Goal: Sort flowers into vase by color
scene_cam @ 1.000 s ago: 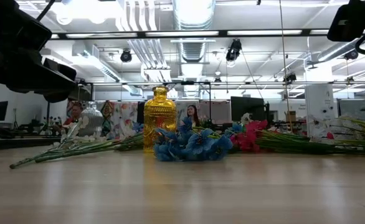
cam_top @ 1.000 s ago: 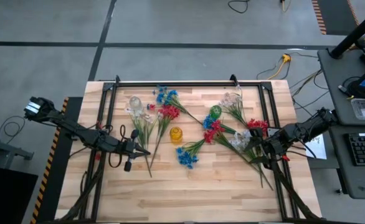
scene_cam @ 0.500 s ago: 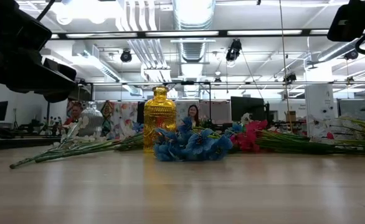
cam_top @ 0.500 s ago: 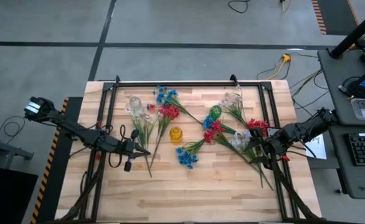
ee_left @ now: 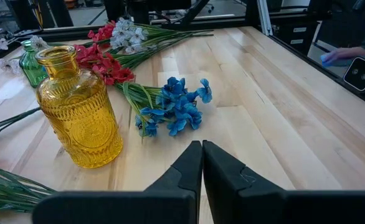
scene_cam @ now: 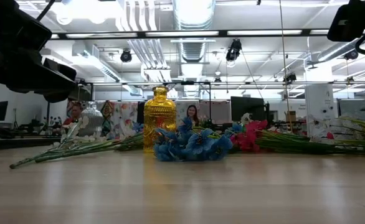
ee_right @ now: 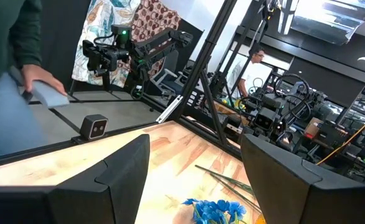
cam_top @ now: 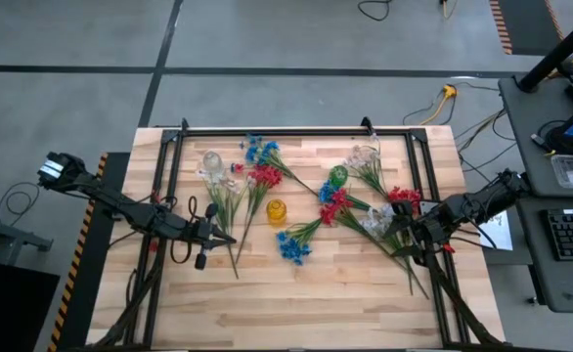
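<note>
A pale wooden table (cam_top: 296, 293) is seen standing on a grey floor, with a brightly lit workshop of ducts and monitors behind it. The flowers (cam_top: 291, 244) are scattered across the table's middle among small vases, a yellow vase (ee_left: 80, 112) among them. The left gripper (cam_top: 226, 237) is held just beside the left-hand stems, its fingers (ee_left: 189, 168) pressed together and empty, with a blue sprig (ee_left: 173, 112) lying ahead of them; the right gripper (cam_top: 396, 240) is held over the right-hand sprigs, fingers (ee_right: 126, 165) spread.

Two slim black jointed arms (cam_top: 135, 217) with looped cables.
</note>
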Controlling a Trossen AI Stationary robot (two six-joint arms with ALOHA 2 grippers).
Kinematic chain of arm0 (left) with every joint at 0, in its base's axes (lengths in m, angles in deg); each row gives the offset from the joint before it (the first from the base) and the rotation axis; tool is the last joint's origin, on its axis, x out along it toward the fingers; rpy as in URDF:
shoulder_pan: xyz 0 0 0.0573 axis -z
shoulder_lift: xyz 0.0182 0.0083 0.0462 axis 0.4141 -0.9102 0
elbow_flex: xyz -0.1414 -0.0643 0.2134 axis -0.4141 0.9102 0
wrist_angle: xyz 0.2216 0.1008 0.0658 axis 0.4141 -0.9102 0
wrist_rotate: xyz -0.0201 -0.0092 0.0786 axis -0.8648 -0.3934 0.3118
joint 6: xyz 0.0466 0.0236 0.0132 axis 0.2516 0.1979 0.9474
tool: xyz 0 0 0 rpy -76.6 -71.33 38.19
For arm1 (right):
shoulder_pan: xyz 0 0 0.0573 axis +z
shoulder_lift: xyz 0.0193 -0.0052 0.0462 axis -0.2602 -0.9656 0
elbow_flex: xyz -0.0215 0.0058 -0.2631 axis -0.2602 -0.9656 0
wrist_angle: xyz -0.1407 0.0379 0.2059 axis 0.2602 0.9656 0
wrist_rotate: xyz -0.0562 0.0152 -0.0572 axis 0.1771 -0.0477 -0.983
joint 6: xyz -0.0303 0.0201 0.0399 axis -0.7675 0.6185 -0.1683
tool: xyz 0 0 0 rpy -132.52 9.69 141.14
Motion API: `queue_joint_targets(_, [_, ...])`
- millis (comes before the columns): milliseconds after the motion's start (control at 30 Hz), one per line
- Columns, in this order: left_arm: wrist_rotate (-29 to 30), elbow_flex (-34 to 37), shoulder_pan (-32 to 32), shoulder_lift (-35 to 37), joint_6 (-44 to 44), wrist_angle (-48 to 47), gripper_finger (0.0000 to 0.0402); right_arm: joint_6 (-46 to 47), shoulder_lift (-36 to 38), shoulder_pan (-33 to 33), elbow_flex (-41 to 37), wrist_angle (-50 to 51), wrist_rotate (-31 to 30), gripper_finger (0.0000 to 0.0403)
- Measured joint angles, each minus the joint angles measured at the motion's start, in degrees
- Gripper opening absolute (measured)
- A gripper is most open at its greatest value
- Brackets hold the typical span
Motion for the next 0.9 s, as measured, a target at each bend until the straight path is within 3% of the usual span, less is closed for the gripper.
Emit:
queue_joint_targets(600, [0.0,0.02,-0.02,0.0,0.0,0.05,0.0,0.0,0.0,0.0,0.01,0.0,0.01,0.0244])
queue_joint_targets(767, [0.5,0.02,-0.01,-0.02,-0.62,4.12,0.0,-0.03,0.0,0.0,0.01,0.0,0.0,0.0244])
queue_joint_targets(900, [-0.12,0.02,0.2,-0.02,-17.29,12.37,0.0,2.59,-0.01,0.0,-0.02,-3.28,0.0,0.0244])
